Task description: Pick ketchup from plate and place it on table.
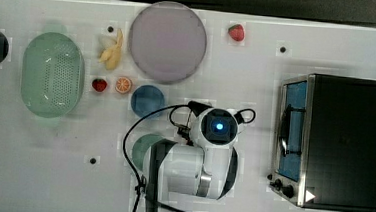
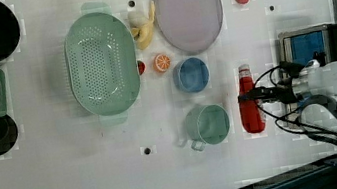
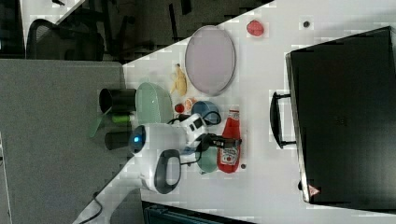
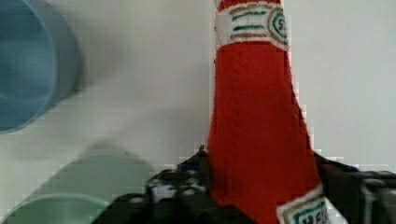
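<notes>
One ketchup (image 2: 251, 110) to watch, and the claw is right at it above the table (image 1: 45, 176), well away from the plate (image 1: 168, 42), which sits bare up at the far edge in the top view. In the left view the bottle's white cap points toward the left view's top and its fat end toward the left view's bottom. It is between the green cup (image 2: 206, 125) on the left view's left and the oven (image 2: 318, 44) on the left view's right, and just beside the cup without touching it. The blue bowl (image 2: 191, 75) sits near the cap end.

Now the claw (image 2: 250, 96): it comes in from the left view's right and straddles the bottle across its middle, one dark prong on each side. The wrist view backs that up, with the red body (image 4: 257, 116) running straight out from between the black claw parts, the neck label at the far end and white tabletop on both sides. Whether the claw is squeezing the bottle or merely around it, I cannot tell.

From the right view, the ketchup (image 3: 230, 149) is alongside the oven's handle (image 3: 276, 119), with open table between them. In the top view the white arm (image 1: 191, 171) covers the spot between cup and oven. A strawberry (image 1: 236, 32) lies beside the plate on the top view's right
</notes>
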You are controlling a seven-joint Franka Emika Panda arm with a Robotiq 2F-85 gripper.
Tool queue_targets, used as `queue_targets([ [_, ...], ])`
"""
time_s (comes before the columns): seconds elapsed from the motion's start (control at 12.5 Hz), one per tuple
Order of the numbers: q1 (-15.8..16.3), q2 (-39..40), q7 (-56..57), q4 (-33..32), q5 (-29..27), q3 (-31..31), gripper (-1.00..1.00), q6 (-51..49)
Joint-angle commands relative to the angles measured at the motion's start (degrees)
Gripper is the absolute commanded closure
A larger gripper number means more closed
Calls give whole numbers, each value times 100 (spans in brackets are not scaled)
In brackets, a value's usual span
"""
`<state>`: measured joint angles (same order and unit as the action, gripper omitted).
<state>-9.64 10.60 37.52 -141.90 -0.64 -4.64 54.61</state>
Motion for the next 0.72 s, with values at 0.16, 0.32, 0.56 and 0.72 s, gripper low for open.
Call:
queue_targets([
  [0.16, 13, 113, -224, 62, -50, 23, -100, 681],
  [0.32, 13, -96, -528, 128, -50, 0, -100, 586],
  [0.56, 17, -890, -1358, 295, -50, -46, -100, 6],
  [0.72, 19, -1535, -2099, 547, -45, -85, -100, -512],
])
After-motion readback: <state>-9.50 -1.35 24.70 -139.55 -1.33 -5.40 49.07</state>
